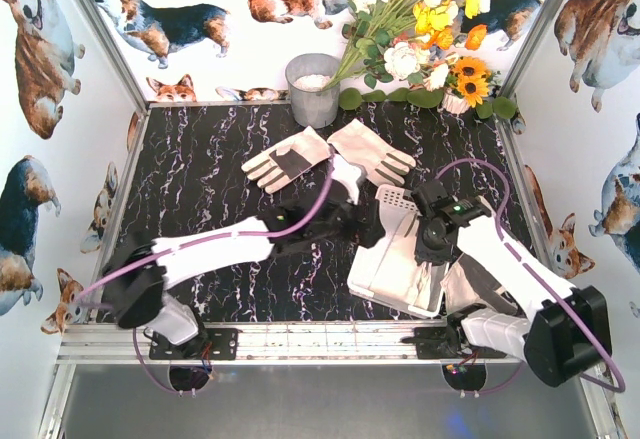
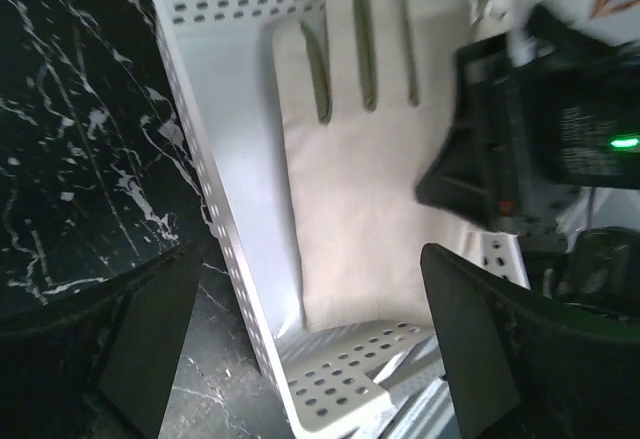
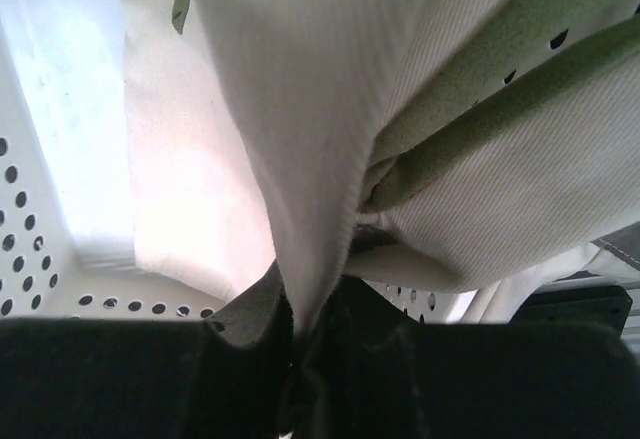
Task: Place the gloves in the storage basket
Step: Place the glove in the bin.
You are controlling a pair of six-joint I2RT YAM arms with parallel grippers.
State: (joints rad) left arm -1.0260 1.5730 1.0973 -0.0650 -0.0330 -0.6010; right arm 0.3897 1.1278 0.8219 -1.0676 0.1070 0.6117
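The storage basket [image 2: 215,19] stands on the black marbled table [image 1: 200,189], right of centre and in front of both arm bases, with its long axis tilted relative to the table edges. One flat glove [image 2: 370,189] lies inside it, plain white side up, its fingers pointing toward the perforated end wall. The left gripper [image 2: 310,294] hangs above the near-left wall of the basket. Its jaws are spread wide with nothing between them, one finger over the table and the other over the basket interior. The right gripper [image 3: 300,344] is positioned over the basket. Its jaws are pinched together on a fold of a second glove [image 3: 300,89], whose white fabric and grey-green finger panels fill most of the right wrist view. The perforated basket wall and part of the flat glove show behind this fabric. This view is too close to tell whether the pinched glove touches the one below it, and the top view hides it under the right wrist. Two further gloves lie on the table beyond the basket, touching or just overlapping. The left table glove [image 1: 288,159] has its grey palm patch up, and the right table glove [image 1: 372,151] lies plain side up. A grey bucket [image 1: 313,89] stands at the back wall, with artificial flowers [image 1: 420,29] just beside it.
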